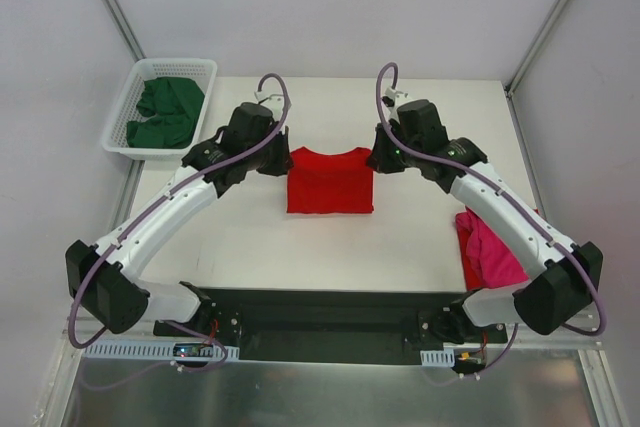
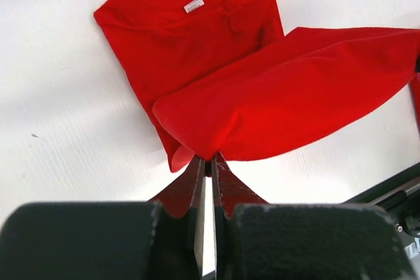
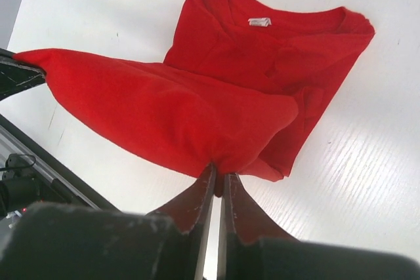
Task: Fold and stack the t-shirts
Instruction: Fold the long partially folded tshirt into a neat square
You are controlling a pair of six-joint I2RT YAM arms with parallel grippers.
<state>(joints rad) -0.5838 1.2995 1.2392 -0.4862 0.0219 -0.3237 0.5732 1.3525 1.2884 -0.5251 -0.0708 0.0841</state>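
The red t-shirt (image 1: 330, 185) lies in the middle of the white table, collar and white tag (image 2: 193, 4) toward the far side. Its lower part is lifted as a flap (image 2: 295, 90) stretched between both grippers, above the rest of the shirt. My left gripper (image 2: 210, 159) is shut on the flap's left corner, at the shirt's left edge (image 1: 287, 160). My right gripper (image 3: 218, 176) is shut on the other corner (image 1: 375, 160). A magenta-pink t-shirt (image 1: 490, 252) lies at the table's right edge under my right arm. Dark green t-shirts (image 1: 165, 112) fill the basket.
The white lattice basket (image 1: 125, 112) stands off the table's far left corner. A black mounting rail (image 1: 320, 312) with both arm bases runs along the near edge. Grey walls and metal posts enclose the table on three sides.
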